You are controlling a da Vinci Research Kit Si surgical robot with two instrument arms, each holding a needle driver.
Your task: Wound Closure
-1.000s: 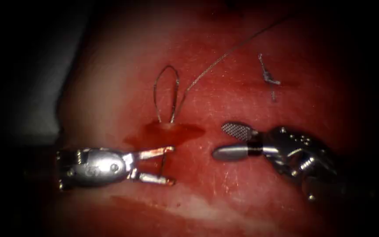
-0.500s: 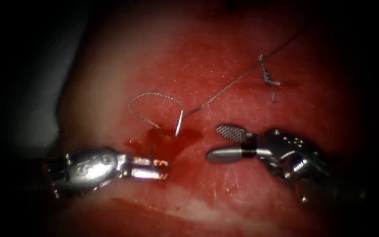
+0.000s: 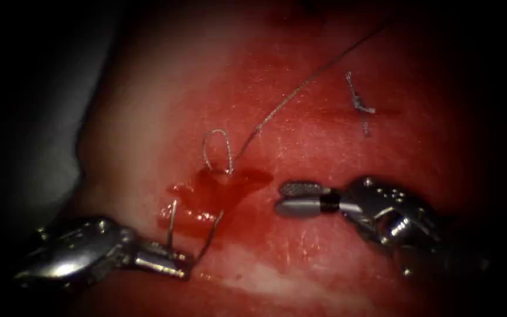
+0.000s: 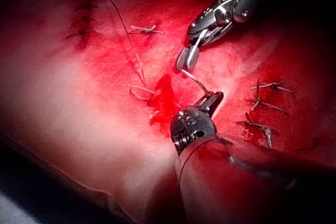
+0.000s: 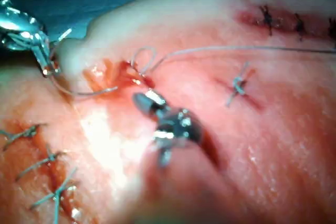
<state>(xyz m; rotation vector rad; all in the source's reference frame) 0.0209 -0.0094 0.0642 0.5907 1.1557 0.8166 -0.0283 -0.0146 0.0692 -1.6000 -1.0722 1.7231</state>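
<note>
Needle [image 3: 206, 235] is held in the left tool [image 3: 174, 264], fingers [image 3: 159, 262] clamped on it near one end; its curve rises from the fingers toward the red fluid [image 3: 218, 188], and the far end is free, above the tissue [image 3: 148, 117] at the pool's lower edge. In the left wrist view the needle [image 4: 197, 81] runs from the left tool [image 4: 212, 99] toward the right tool [image 4: 186, 59]. Thread [image 3: 300, 88] runs from the tissue's far right corner down to the cut, forms a small loop [image 3: 217, 149] standing just above the fluid, both loop legs entering the tissue there. Right tool [image 3: 291, 198] sits just right of the fluid, fingers [image 3: 300, 189] slightly apart, holding nothing, near the tissue. A finished knot with cut ends [image 3: 359, 105] lies well apart, to the upper right. Right wrist view shows the loop [image 5: 143, 59], the needle [image 5: 84, 92] and older stitches [image 5: 39, 171] on the tissue.
</note>
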